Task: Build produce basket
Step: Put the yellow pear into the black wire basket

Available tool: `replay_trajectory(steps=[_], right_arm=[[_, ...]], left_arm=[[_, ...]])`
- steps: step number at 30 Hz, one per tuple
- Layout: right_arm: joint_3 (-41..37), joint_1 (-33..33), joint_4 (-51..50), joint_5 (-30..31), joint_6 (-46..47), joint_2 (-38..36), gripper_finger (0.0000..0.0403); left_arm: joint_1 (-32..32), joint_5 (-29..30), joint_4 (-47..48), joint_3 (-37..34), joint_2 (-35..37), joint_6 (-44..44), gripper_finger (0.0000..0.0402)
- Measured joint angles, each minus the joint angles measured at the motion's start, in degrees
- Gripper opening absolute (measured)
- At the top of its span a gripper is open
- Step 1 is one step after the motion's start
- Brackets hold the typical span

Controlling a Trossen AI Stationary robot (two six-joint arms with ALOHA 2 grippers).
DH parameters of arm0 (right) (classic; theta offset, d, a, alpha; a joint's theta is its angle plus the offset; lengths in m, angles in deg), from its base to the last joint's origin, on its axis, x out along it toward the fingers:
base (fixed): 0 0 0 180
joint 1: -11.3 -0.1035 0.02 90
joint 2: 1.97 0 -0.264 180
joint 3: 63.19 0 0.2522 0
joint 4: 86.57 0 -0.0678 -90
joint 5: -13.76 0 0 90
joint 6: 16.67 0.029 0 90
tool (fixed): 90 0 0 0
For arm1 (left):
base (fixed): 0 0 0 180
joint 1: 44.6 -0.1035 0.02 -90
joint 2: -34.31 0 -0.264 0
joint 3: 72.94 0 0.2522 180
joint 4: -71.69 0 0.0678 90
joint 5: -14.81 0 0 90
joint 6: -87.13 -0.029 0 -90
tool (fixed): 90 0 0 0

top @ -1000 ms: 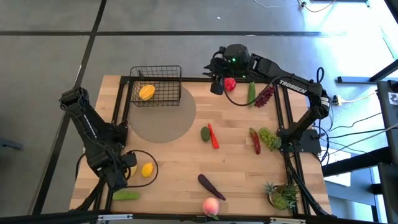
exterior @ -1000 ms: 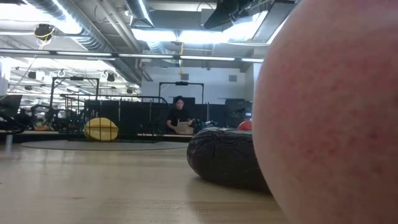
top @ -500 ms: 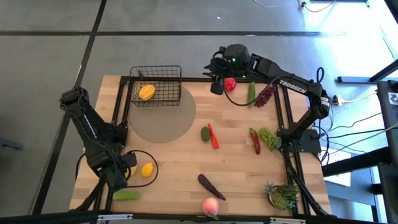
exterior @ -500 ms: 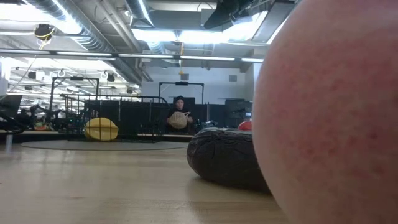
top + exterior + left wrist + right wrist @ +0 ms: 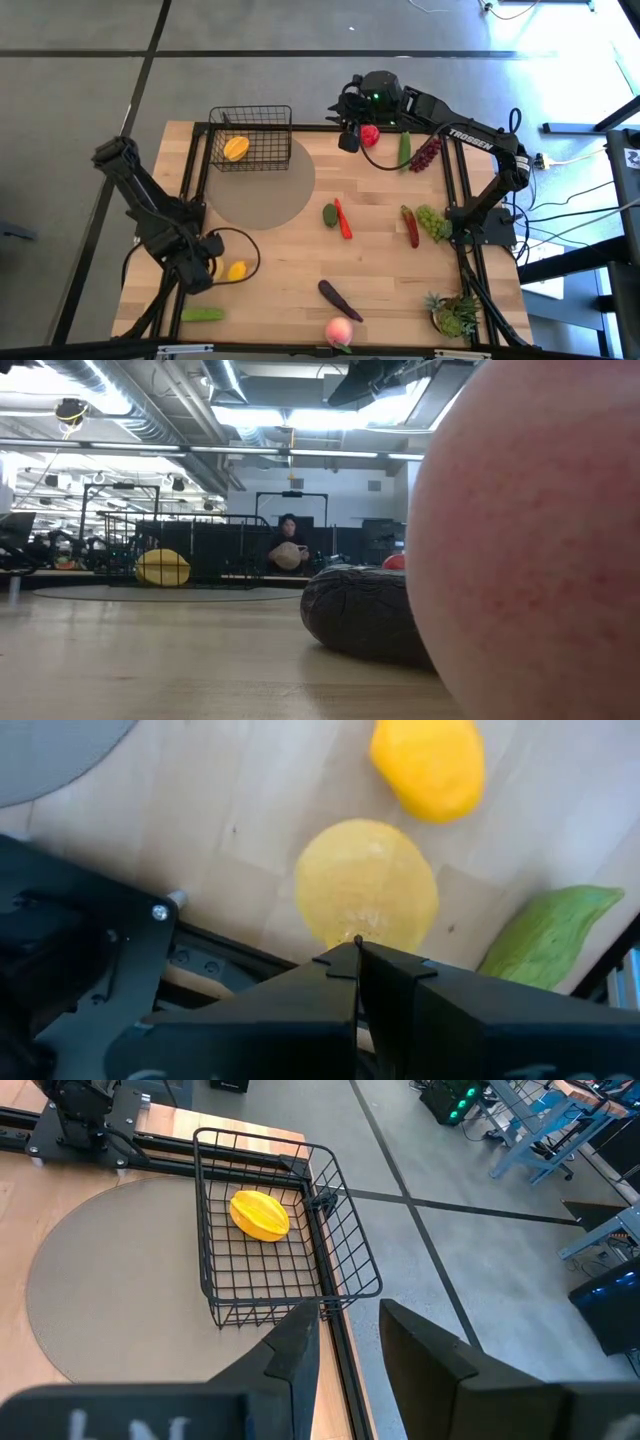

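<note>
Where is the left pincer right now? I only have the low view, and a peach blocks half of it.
Observer: The left pincer is low near the table's left edge, beside a lemon.
Operator: Has it got that lemon?
Observer: No. Its wrist view shows it shut with nothing in it. A paler lemon lies just past the tips.
Operator: And the right pincer?
Observer: The right pincer is open and empty, beside the apple at the table's far edge.
</note>
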Motion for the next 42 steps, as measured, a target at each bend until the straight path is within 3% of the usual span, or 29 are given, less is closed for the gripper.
replay_trajectory(steps=[13,18,27,42], right_arm=[[0.0,0.0,0.0,0.0,0.0,0.0,0.011],[0.0,0.0,0.0,1.1,0.0,0.0,0.011],[0.0,0.0,0.0,2.0,0.0,0.0,0.011],[0.0,0.0,0.0,2.0,0.0,0.0,0.011]], left_arm=[[-7.5,1.0,8.2,0.1,9.9,-0.5,0.0],[-12.3,5.3,10.2,1.5,13.1,-4.3,0.0],[-25.7,14.7,19.6,10.0,13.7,-13.9,0.0],[-51.5,28.7,18.9,23.8,10.2,-30.4,0.0]])
